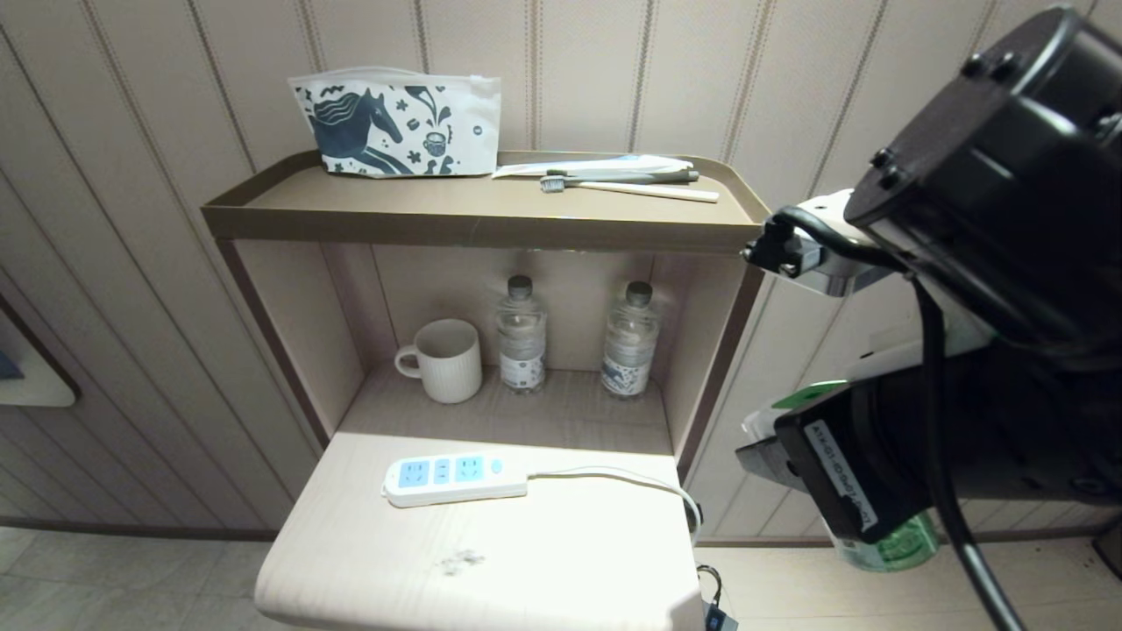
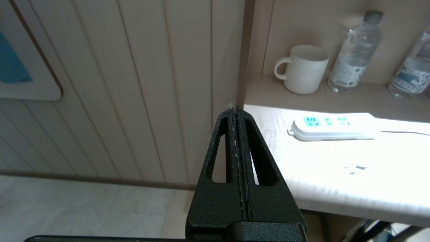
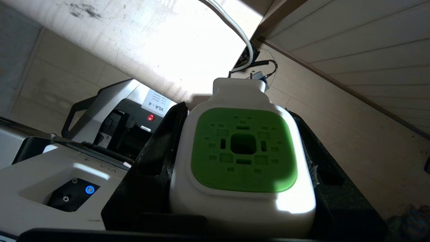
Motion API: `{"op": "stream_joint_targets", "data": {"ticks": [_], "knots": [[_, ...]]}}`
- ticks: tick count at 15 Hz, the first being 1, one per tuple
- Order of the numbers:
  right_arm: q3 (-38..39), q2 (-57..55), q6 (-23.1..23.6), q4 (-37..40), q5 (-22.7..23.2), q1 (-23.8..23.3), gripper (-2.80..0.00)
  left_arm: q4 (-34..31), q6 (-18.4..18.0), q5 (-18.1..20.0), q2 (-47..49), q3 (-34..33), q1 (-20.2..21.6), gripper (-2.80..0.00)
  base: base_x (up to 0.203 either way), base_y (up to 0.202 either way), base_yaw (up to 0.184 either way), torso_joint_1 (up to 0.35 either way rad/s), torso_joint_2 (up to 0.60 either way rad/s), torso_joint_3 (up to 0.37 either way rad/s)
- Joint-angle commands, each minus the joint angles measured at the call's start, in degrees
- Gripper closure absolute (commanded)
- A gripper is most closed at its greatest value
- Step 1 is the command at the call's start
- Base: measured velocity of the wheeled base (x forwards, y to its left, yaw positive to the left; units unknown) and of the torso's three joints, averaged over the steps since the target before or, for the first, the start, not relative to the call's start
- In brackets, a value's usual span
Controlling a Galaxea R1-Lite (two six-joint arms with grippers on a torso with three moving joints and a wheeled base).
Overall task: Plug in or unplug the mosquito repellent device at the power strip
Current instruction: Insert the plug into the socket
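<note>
The power strip (image 1: pixel 456 478) lies flat on the pale lower tabletop (image 1: pixel 491 570), with its light-blue sockets facing up and nothing plugged in; the left wrist view shows the power strip (image 2: pixel 331 129) too. My right gripper (image 3: pixel 240 134) is shut on the mosquito repellent device (image 3: pixel 243 151), its black fingers on both sides of the white-and-green head. In the head view the device's green bottle (image 1: pixel 903 543) hangs below the right arm, off the table's right side. My left gripper (image 2: pixel 236 109) is shut and empty, beside the table's left edge.
A white mug (image 1: pixel 443 359) and two clear water bottles (image 1: pixel 521 337) (image 1: pixel 629 342) stand at the back of the open shelf. The top tray (image 1: pixel 473 223) carries a printed pouch (image 1: pixel 399 123) and a toothbrush (image 1: pixel 627 186). The strip's white cord (image 1: pixel 614 478) runs off the right edge.
</note>
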State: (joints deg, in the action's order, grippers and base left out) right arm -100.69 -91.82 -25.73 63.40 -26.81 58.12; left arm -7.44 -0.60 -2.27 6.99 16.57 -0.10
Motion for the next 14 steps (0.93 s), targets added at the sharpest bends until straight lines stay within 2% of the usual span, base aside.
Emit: {"op": "stream_joint_targets", "data": {"ticks": [1,4,6,11,14], "knots": [[-0.97,-0.49,0.29,-1.3,-0.17,-0.2,0.0,-1.82,0.28,0.7,16.65,8.07,0.02,0.0,0.0,0.0,0.0,0.0,0.0,0.0],[-2.85,-0.37,1.3,-1.97,-0.17,-0.75,0.0,-2.54,2.86,3.1,42.75,17.82,-0.64,0.0,0.0,0.0,0.0,0.0,0.0,0.0],[-3.68,-0.63,2.11,-2.05,-0.08,-3.15,0.0,-2.92,4.89,4.09,58.88,23.87,-3.76,0.0,0.0,0.0,0.0,0.0,0.0,0.0],[-6.58,-2.44,2.36,-2.06,1.19,-5.87,0.0,-5.44,13.26,5.64,87.91,40.14,-15.75,0.0,0.0,0.0,0.0,0.0,0.0,0.0],[-6.54,-2.75,2.09,-2.06,1.32,-6.01,0.0,-5.52,22.22,5.84,98.73,48.35,-24.85,0.0,0.0,0.0,0.0,0.0,0.0,0.0]]}}
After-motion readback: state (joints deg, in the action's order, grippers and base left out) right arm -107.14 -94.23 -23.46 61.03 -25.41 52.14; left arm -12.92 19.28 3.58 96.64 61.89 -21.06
